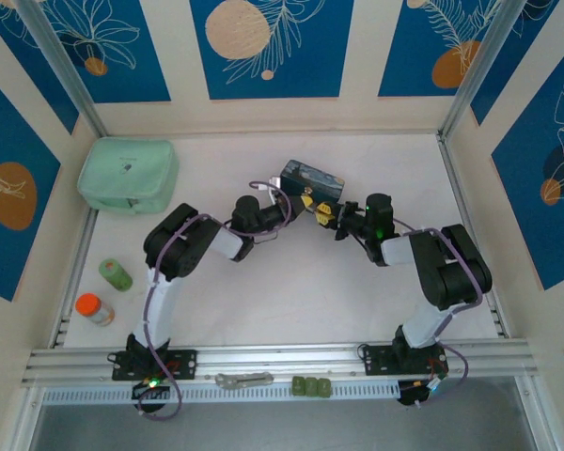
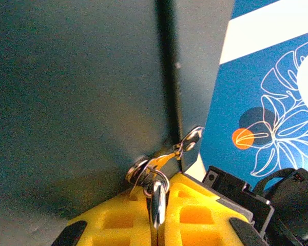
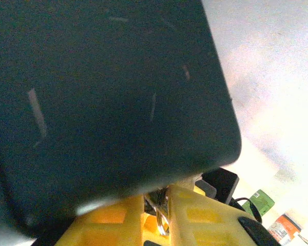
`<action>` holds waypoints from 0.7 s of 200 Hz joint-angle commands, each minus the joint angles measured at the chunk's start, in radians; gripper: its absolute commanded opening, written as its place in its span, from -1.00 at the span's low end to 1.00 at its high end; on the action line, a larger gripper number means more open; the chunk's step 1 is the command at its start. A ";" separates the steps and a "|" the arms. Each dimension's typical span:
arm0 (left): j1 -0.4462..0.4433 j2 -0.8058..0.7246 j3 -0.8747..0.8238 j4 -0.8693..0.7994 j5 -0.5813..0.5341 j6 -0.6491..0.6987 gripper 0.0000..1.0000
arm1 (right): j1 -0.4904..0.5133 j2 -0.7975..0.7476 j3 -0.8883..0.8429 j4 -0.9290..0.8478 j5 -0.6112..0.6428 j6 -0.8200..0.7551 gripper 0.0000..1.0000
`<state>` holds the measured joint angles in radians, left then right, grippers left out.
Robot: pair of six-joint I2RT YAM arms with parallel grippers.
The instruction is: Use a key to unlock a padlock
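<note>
Glossy silvery metal key (image 2: pixel 156 205), smooth matt yellow plastic fingers (image 2: pixel 215 210), dark dull-sheened tin box (image 2: pixel 77 102), mint cloth pouch (image 1: pixel 128 175)

A lab test cell: aluminium-framed table (image 1: pixel 291 282) walled by leaf-print panels (image 1: pixel 301 66).

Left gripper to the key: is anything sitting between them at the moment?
Nothing visible does. In the left wrist view the left gripper is shut directly on the key. A silvery piece of the bunch is pinched between the yellow fingers, close beside the tin's dark wall.
</note>
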<state>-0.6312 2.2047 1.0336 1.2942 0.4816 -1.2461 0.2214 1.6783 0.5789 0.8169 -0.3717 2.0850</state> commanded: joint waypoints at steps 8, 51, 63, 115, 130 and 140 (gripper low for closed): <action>-0.045 0.006 -0.007 0.114 0.066 -0.036 -1.00 | -0.016 -0.061 -0.002 -0.099 0.033 0.042 -0.45; -0.041 0.010 -0.026 0.114 0.017 -0.058 -1.00 | -0.044 -0.163 0.023 -0.313 0.022 -0.180 -0.23; -0.039 0.013 -0.032 0.114 -0.001 -0.070 -1.00 | -0.050 -0.207 0.028 -0.399 0.031 -0.253 -0.20; -0.035 0.028 -0.037 0.114 -0.040 -0.108 -1.00 | -0.067 -0.377 0.061 -0.789 0.079 -0.543 -0.07; -0.034 0.037 -0.034 0.114 -0.037 -0.119 -1.00 | -0.073 -0.387 0.037 -0.802 0.071 -0.550 -0.06; -0.033 0.047 -0.034 0.114 -0.035 -0.125 -1.00 | -0.073 -0.383 0.017 -0.777 0.062 -0.549 -0.06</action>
<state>-0.6624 2.2242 0.9974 1.3251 0.4614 -1.3468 0.1543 1.2999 0.6189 0.1612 -0.3134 1.6291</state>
